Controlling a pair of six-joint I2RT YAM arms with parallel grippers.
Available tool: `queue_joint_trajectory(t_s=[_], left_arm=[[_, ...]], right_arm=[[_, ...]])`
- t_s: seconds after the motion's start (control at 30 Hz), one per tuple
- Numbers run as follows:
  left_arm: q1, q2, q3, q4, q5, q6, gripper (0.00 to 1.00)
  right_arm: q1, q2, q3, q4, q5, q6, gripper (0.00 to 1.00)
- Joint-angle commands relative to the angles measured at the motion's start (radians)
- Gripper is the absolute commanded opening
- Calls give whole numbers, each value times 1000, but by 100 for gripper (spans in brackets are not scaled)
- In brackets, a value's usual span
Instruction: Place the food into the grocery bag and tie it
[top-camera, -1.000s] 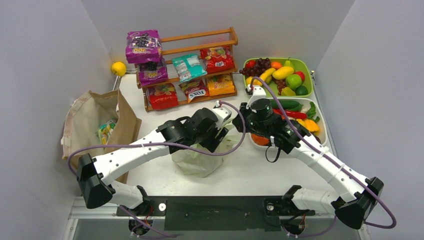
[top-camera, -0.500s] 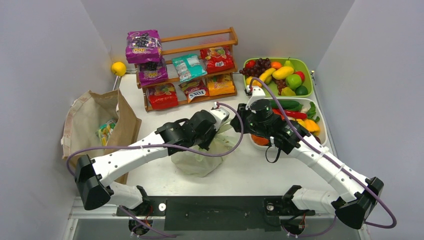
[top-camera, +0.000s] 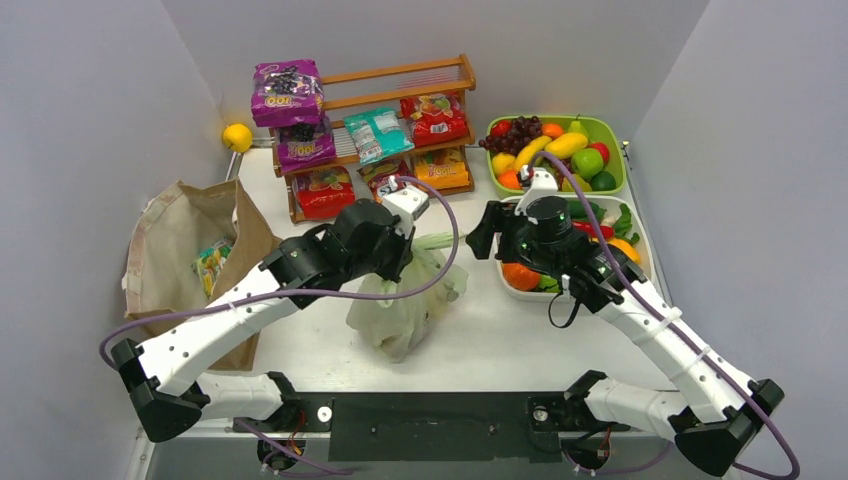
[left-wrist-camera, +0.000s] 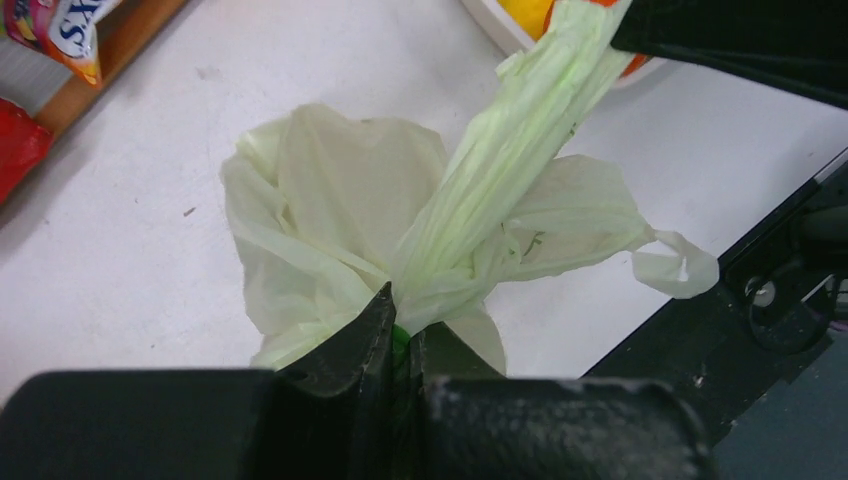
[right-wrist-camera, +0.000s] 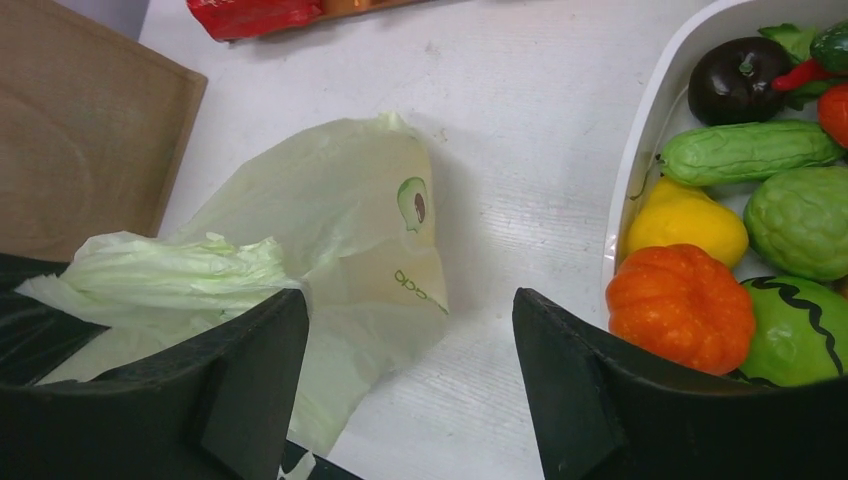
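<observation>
Plastic of the grocery bag (top-camera: 405, 305) is pale green, thin and crumpled, bunched to a neck at the middle of the desk (top-camera: 520, 340). The left claw (left-wrist-camera: 400, 345) pinches that neck tight; one twisted handle stretches toward the right claw (right-wrist-camera: 405, 300), whose jaws stand wide apart.

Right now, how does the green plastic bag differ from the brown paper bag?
The green plastic bag is thin and translucent; the brown paper bag is opaque. The green plastic bag is bunched and pinched by the left end effector; the brown paper bag lies unheld, mouth open. Both sit on the table.
</observation>
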Motion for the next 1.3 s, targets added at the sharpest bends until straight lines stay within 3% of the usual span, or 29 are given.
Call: queue_joint_trajectory(t_s=[0.0,0.27,0.67,0.9,1.27], left_arm=[[68,-79,122,-112,-26,7,0],[178,-86,289,-203,-7,22,0],[334,-71,547,-300,-95,129,0],[424,-49,682,-261,-200,162,0],[515,-44,737,-46,-390,277,0]], right_arm=[[-63,-53,20,-23,118,-16,68],[-66,-53,-1,-27,101,-8,68],[-67,-56,-16,-33,111,4,72],[-66,-57,-37,-30,89,14,72],[-66,-72,-65,-29,68,23,72]])
